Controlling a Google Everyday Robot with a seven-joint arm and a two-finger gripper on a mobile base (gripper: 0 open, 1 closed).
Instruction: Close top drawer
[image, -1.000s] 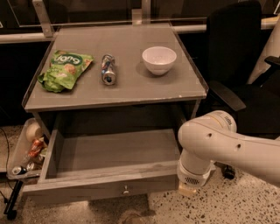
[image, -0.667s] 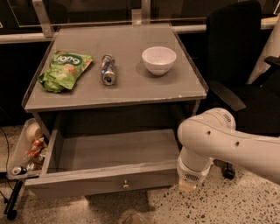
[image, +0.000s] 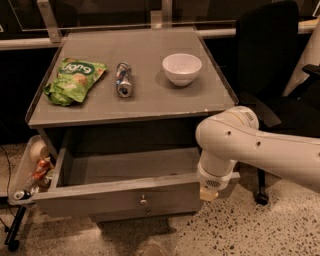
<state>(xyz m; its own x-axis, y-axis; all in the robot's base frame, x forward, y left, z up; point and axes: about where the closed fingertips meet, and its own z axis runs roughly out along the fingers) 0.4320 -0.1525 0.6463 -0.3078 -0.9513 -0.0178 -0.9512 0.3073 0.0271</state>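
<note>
The top drawer (image: 100, 197) of the grey cabinet is pulled out partway. Its long flat front faces me with a small round metal knob (image: 143, 201) at centre, and its plain grey inside shows nothing in it. My gripper (image: 209, 192) is at the end of the white arm, pressed against the right end of the drawer front. The wrist only partly hides its fingers.
On the cabinet top (image: 150, 100) lie a green snack bag (image: 74, 80), a can on its side (image: 123, 79) and a white bowl (image: 182, 68). A side bin with snacks (image: 31, 170) hangs at the left. A black office chair (image: 270, 75) stands at the right. A lower drawer knob (image: 147, 212) shows below.
The drawer front has moved back toward the cabinet, so less of its inside shows. My arm end has moved in with it.
</note>
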